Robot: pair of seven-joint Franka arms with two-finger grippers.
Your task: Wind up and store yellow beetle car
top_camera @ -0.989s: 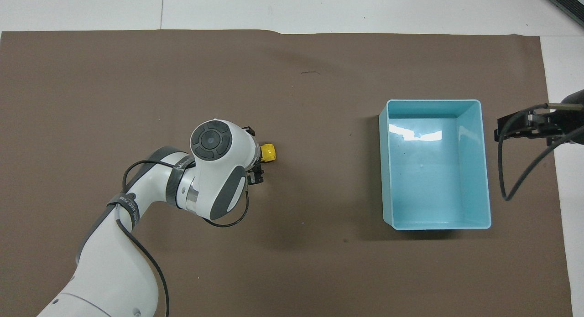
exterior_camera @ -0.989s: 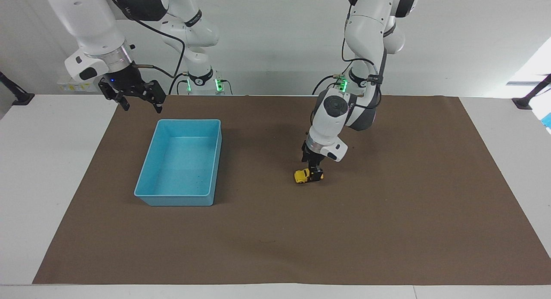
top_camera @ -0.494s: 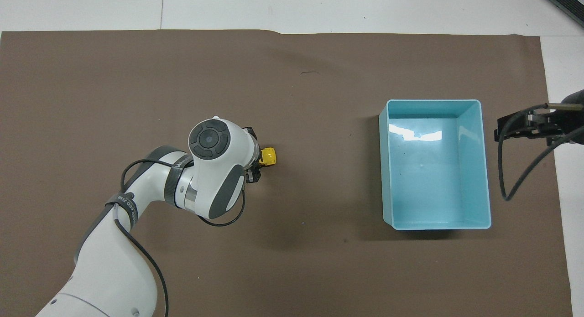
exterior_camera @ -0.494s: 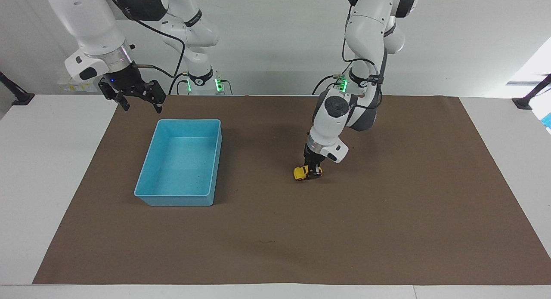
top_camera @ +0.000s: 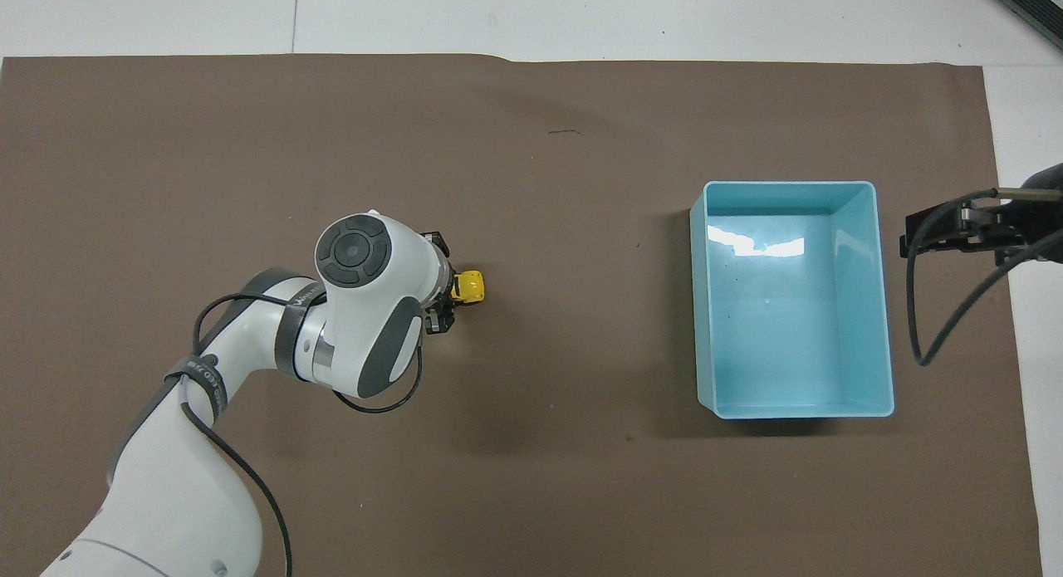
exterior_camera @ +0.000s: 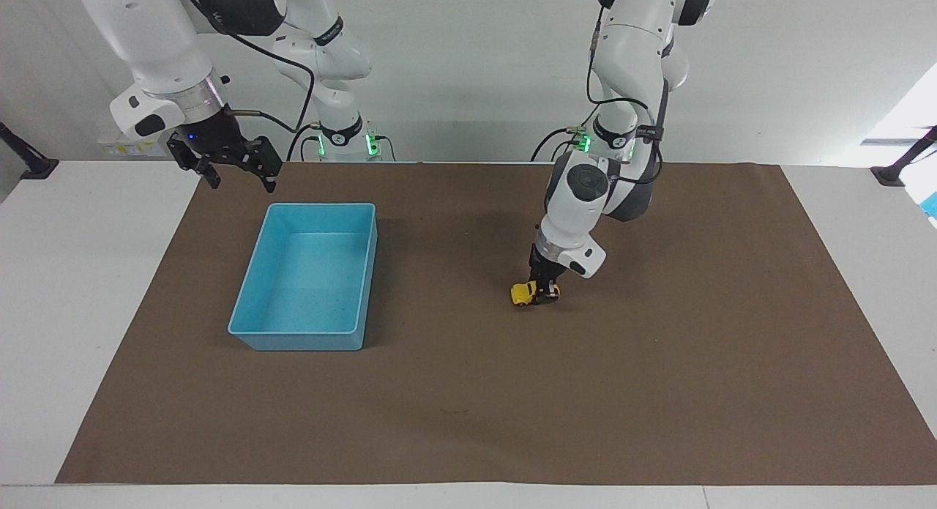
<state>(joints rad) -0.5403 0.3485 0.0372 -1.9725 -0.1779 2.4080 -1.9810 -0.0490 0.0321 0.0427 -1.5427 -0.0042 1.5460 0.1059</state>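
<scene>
The left gripper (exterior_camera: pixel 544 292) has its fingers clamped on the tiny bright yellow beetle-shaped toy car (exterior_camera: pixel 523 294), which sits on the brown mat (exterior_camera: pixel 659 362) well apart from the empty light blue plastic bin (exterior_camera: pixel 249 289), toward the left arm's end; the right gripper (exterior_camera: pixel 233 168) waits over the mat's edge just beside the bin, fingers apart.

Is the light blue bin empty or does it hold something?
Empty: the light blue bin shows only its bare floor; the yellow beetle car is outside on the mat.
</scene>
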